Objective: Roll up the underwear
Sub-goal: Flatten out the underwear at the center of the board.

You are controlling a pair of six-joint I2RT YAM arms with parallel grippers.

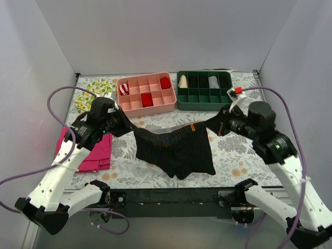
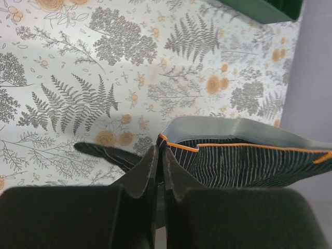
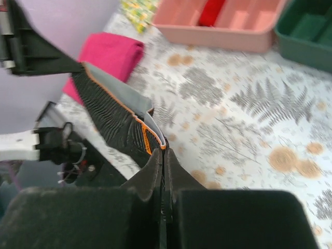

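Observation:
The underwear (image 1: 176,148) is black with thin pale stripes, a grey waistband and orange trim. It hangs stretched between both grippers above the floral table cover, its legs drooping toward the table's near edge. My left gripper (image 1: 129,127) is shut on the waistband's left corner, seen close up as striped underwear (image 2: 244,163) beyond the left gripper (image 2: 160,150). My right gripper (image 1: 213,126) is shut on the waistband's right corner; from its wrist the underwear (image 3: 111,116) runs away leftward from the right gripper (image 3: 162,153).
A pink divided tray (image 1: 146,94) and a green divided tray (image 1: 204,90) stand at the back, each holding rolled items. A folded magenta cloth (image 1: 96,150) lies at the left. A yellow lemon-print cloth (image 1: 93,93) sits at the back left. White walls enclose the table.

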